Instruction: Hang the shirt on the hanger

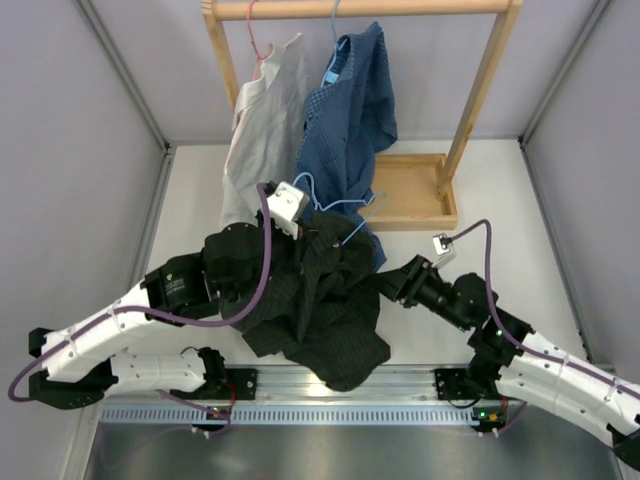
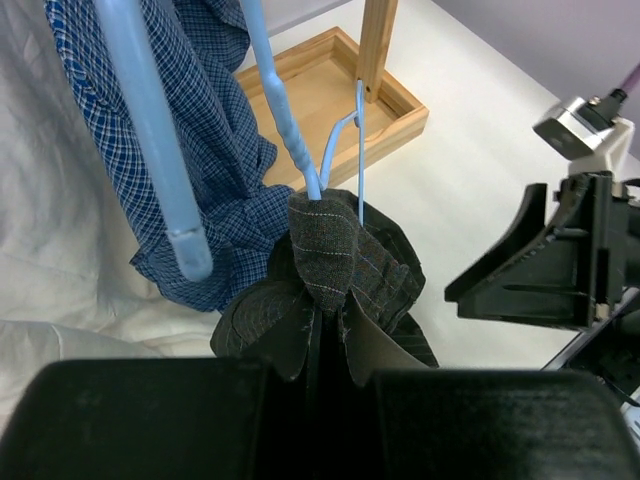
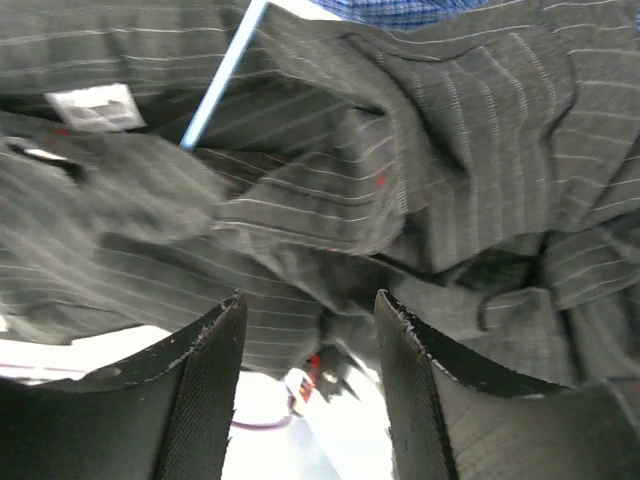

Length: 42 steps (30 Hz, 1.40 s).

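Note:
The dark shirt [image 1: 318,300] hangs bunched from my left gripper [image 1: 303,226] and drapes down onto the table's front edge. In the left wrist view, my left gripper [image 2: 322,330] is shut on the shirt [image 2: 340,265] at its collar. The light-blue wire hanger [image 2: 300,155] rises out of that bunch; its wire [image 1: 352,207] shows above the shirt. My right gripper [image 1: 384,283] is at the shirt's right edge. In the right wrist view it [image 3: 310,330] is open, with shirt folds [image 3: 400,190] just ahead and a hanger wire [image 3: 222,78] inside them.
A wooden rack with a tray base [image 1: 412,192] stands at the back. A blue checked shirt [image 1: 350,110] and a white shirt [image 1: 262,130] on a pink hanger [image 1: 262,45] hang from it, close behind my left gripper. Grey walls flank the table.

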Motion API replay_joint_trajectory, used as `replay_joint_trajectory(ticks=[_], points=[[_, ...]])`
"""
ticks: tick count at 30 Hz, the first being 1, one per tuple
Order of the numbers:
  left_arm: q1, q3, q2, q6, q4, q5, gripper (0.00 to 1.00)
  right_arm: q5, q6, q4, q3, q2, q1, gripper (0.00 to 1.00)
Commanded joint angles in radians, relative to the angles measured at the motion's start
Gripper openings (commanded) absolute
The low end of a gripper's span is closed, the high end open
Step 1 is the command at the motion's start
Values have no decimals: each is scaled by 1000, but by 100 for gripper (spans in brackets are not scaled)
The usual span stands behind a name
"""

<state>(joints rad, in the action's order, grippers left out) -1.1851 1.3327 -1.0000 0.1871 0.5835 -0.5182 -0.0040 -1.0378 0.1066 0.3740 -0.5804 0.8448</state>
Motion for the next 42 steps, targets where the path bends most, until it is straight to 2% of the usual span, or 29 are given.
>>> replay_joint_trajectory(ticks=[1, 6, 11, 21, 27, 30, 31, 32, 35, 39, 42], points=[[1, -6, 12, 35, -79, -37, 0, 235, -114, 25, -4, 47, 92, 52], [-1, -21, 12, 40, -100, -34, 0, 266, -198, 133, -47, -28, 100, 51], [1, -27, 17, 41, -116, -34, 0, 277, -237, 295, -58, -151, 100, 45], [1, -55, 27, 43, -157, 0, 0, 306, -248, 430, -34, -258, 102, 42], [1, -63, 31, 37, -177, -3, 0, 289, -277, 479, -23, -323, 105, 34], [1, -63, 32, 31, -177, -3, 0, 320, -274, 469, -33, -308, 106, 19], [1, -66, 38, 31, -175, -2, 0, 349, -265, 452, -32, -299, 105, 5], [1, -67, 41, 28, -175, 1, 0, 363, -257, 414, -33, -277, 102, 0], [1, -81, 70, 12, -172, 30, 0, 366, -206, 360, -30, -231, 30, 0], [1, -90, 115, -21, -136, 112, 0, 131, -101, 256, 35, -239, -169, 0], [1, -107, 147, -38, -120, 101, 0, 66, -30, 190, 83, -227, -289, 0]])
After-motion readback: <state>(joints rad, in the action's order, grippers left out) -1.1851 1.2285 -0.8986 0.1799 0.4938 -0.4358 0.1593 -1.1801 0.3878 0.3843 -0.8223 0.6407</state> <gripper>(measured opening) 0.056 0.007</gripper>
